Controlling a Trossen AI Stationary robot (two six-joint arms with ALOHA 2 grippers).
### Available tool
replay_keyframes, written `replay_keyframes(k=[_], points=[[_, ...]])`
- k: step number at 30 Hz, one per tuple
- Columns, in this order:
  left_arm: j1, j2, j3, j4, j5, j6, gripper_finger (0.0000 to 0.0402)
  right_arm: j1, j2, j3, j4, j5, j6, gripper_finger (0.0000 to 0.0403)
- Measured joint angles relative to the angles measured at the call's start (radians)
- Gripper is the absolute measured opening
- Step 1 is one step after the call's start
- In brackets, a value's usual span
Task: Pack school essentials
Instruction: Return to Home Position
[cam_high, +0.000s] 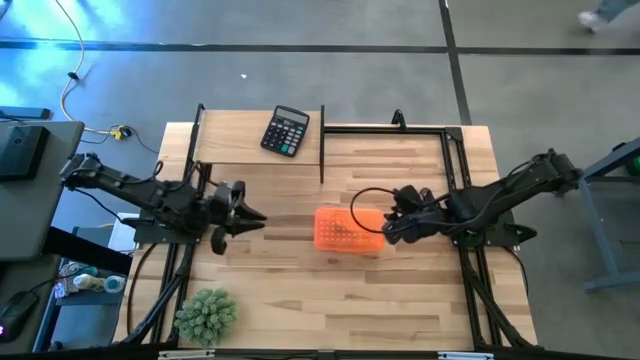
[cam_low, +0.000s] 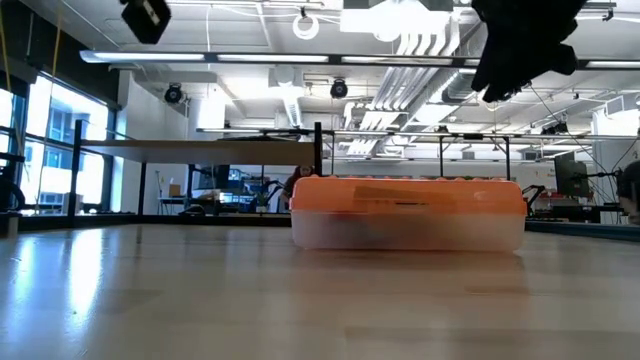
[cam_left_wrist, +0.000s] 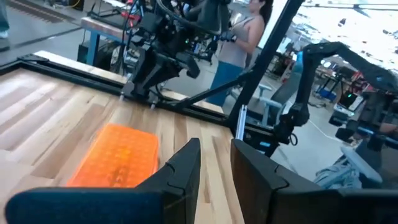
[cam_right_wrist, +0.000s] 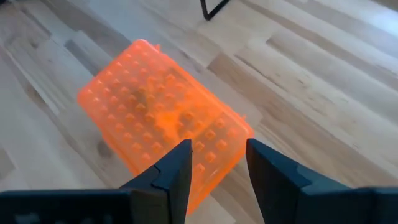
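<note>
box (cam_high: 348, 230) of orange translucent plastic sits closed at the middle of your wooden table (cam_high: 400, 300). your right gripper (cam_high: 386, 233) hangs just beside it, fingers parted, empty; left gripper (cam_high: 258, 217) well apart, nearly shut.

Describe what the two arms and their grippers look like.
The left arm and right arm are dark, slender and jointed. The left gripper and right gripper each end in two black, wedge-shaped fingers. A thin black cable loops off the right wrist.
</note>
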Motion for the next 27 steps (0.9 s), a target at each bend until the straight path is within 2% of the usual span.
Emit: replay_keyframes(k=[8,17,23,27], points=[[-0.003,-0.205,-0.165,0.014,-0.037,-0.023,0.0078,-0.001,-0.147,-0.113,0.077,0.008,-0.029,0.0144],[-0.003,-0.428,-0.254,0.009,-0.046,0.019,0.0078,-0.001,-0.35,-0.199,0.168,0.054,-0.082,0.0144],[-0.003,-0.541,-0.356,0.004,-0.049,0.008,0.0078,-0.001,-0.461,-0.284,0.306,0.067,-0.193,0.0144],[-0.003,-0.592,-0.417,0.0,-0.049,-0.033,0.0078,-0.001,-0.528,-0.348,0.332,0.067,-0.202,0.0144]])
